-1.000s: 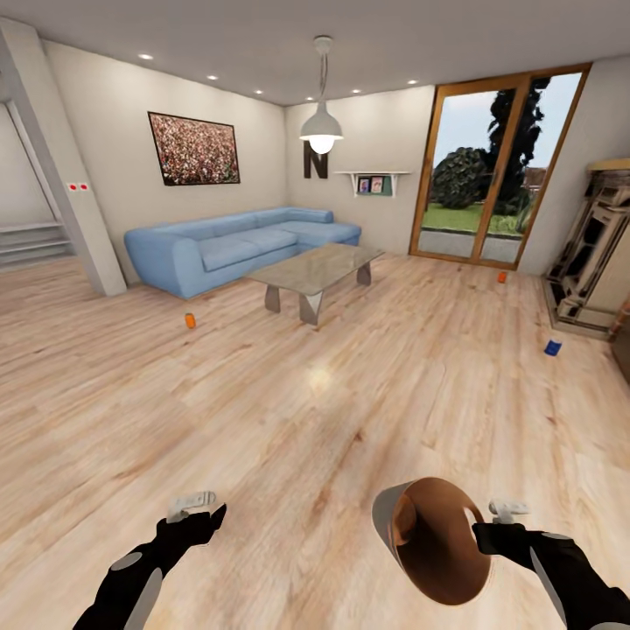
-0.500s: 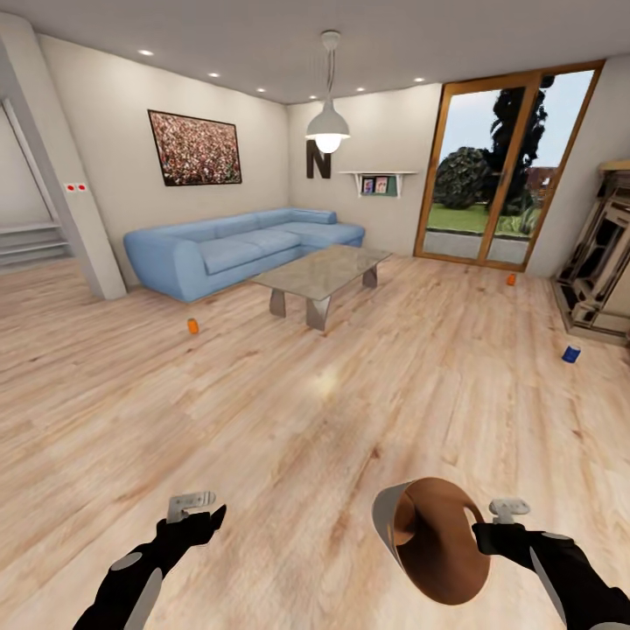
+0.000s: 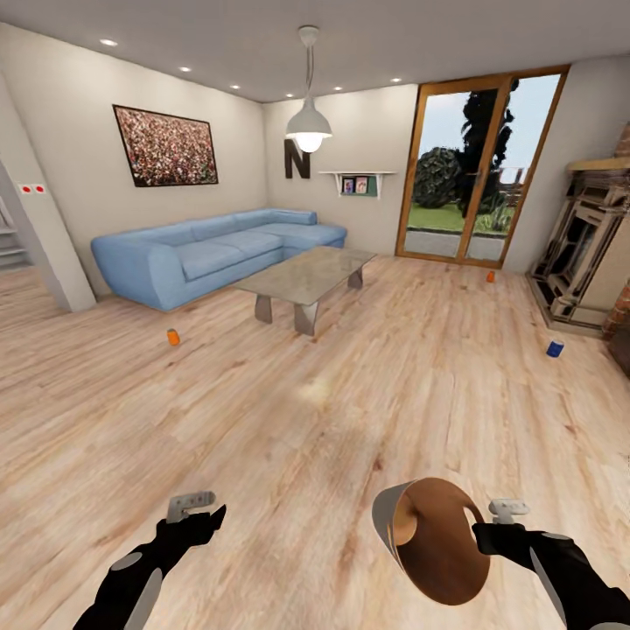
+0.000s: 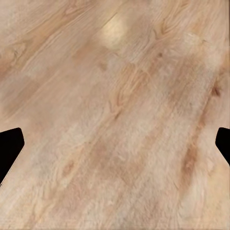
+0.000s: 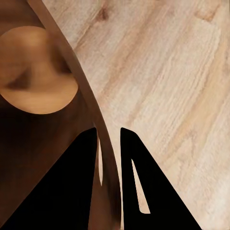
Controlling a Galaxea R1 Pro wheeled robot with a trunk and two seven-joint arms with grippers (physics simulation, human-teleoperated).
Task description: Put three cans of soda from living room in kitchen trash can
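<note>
The right gripper (image 3: 484, 531) is holding the round grey bin with a brown interior (image 3: 433, 542) tilted above the light wood plank floor (image 3: 289, 420), jaws clamping its rim. The left gripper (image 3: 194, 510) is hanging empty, jaws spread wide. Two small orange cans (image 3: 173, 337) (image 3: 491, 276) and a dark blue can (image 3: 554, 348) are standing well apart on the floor around the glass coffee table (image 3: 306, 276) and pale blue sofa (image 3: 206, 254).

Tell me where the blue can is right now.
In the head view the blue can stands on the wood floor at far right, near the fireplace, nearer the robot than the orange can by the glass door.
</note>
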